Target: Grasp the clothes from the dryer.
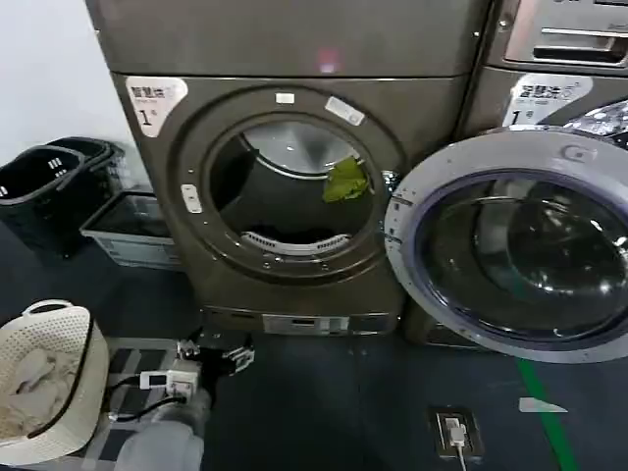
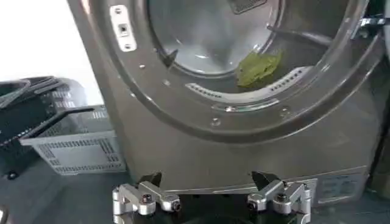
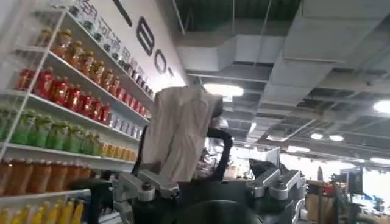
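Note:
The dryer (image 1: 294, 49) is a bronze-grey front loader with its round porthole uncovered and its glass door (image 1: 510, 245) swung out to the right. The clothes (image 1: 344, 181), a small olive-green piece, lie at the right side of the steel drum. My left gripper (image 1: 228, 345) hovers low in front of the dryer's base panel, below the porthole's left part. In the left wrist view that gripper (image 2: 207, 182) is open and holds nothing, facing the dryer's front (image 2: 183, 152), with the clothes (image 2: 258, 67) higher up inside the drum. My right gripper (image 3: 207, 182) is open and empty, aimed away at a ceiling.
Black baskets (image 1: 44, 186) and a grey crate (image 1: 128, 231) stand left of the dryer. A white basket (image 1: 78, 339) of pale laundry sits at the near left. A second machine (image 1: 549, 59) stands at the right. A floor socket (image 1: 456, 432) and green tape (image 1: 545, 412) mark the floor.

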